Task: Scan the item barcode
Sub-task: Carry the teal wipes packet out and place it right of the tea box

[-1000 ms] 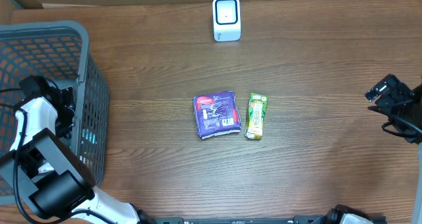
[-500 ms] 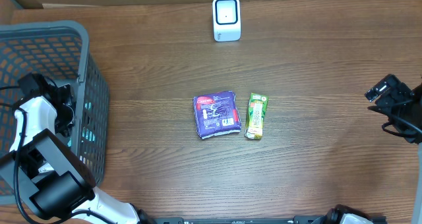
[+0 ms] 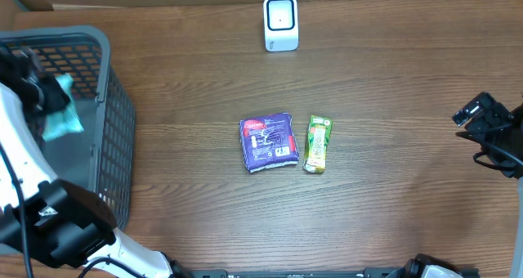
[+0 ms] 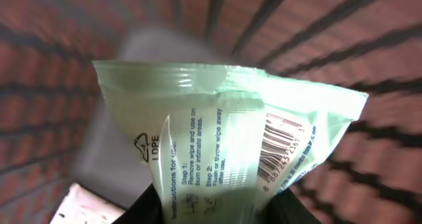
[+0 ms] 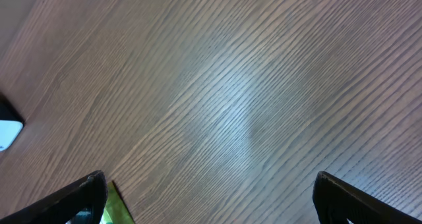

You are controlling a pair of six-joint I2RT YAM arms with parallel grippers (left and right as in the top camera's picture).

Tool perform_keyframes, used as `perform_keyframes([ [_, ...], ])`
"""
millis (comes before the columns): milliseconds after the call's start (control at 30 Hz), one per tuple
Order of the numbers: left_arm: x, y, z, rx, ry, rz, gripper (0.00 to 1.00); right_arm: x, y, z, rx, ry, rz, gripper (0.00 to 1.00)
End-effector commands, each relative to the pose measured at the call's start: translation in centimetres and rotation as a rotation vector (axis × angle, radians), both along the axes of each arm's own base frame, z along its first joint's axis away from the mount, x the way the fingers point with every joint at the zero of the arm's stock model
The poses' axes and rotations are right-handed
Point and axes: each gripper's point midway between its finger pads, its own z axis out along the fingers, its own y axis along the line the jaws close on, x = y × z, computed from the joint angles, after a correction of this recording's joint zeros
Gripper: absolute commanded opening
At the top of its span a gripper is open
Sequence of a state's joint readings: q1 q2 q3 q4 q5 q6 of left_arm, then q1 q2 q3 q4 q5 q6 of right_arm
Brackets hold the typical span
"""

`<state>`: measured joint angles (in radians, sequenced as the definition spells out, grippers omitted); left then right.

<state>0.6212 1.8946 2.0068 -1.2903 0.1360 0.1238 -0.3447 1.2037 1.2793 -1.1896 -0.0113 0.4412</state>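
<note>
Left tool point(image 4: 217, 214) is clamped on one end of the pale green sachet point(image 4: 224, 118). The rest sticks out ahead of the fingertips, with the basket point(image 3: 114, 123) mesh all around; can't tell if it's above the rim. Judging by looks: light, soft film, slippery, will flop. An end grip suits it and leaves the barcode point(image 4: 280, 145), ahead-right of the grip, uncovered. Below the tool in the basket: one pale speckled item point(image 4: 82, 207), unidentifiable. Right tool point(image 5: 211, 207) is spread wide, empty. Scanner point(image 3: 280, 23) sits well away from both tools.
</note>
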Motion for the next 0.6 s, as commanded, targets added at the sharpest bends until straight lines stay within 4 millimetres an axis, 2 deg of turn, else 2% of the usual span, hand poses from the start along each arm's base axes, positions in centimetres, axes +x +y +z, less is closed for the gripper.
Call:
perform_keyframes([
  [0, 1.6, -2.9, 7.4, -0.082, -0.203, -0.006, 0.28, 0.3, -0.3, 0.7, -0.011, -0.02, -0.01, 1.0],
  [133, 1.0, -6.3, 13.3, -0.118, -0.311, -0.051, 0.27, 0.3, -0.3, 0.7, -0.011, -0.02, -0.01, 1.0],
  [267, 0.2, -10.7, 16.8, -0.106, -0.36, -0.138, 0.27, 0.3, -0.3, 0.7, -0.011, -0.02, -0.01, 1.0],
  [367, -0.2, -15.2, 18.1, -0.116, -0.369, -0.243, 0.27, 0.3, -0.3, 0.7, -0.011, -0.021, -0.01, 1.0],
  [467, -0.1, -20.0, 18.2, -0.137, -0.358, -0.367, 0.2, 0.3, -0.3, 0.7, -0.011, -0.02, -0.01, 1.0],
  [567, 0.3, -25.1, 17.8, -0.14, -0.332, -0.5, 0.18, 0.3, -0.3, 0.7, -0.011, -0.021, -0.01, 1.0],
])
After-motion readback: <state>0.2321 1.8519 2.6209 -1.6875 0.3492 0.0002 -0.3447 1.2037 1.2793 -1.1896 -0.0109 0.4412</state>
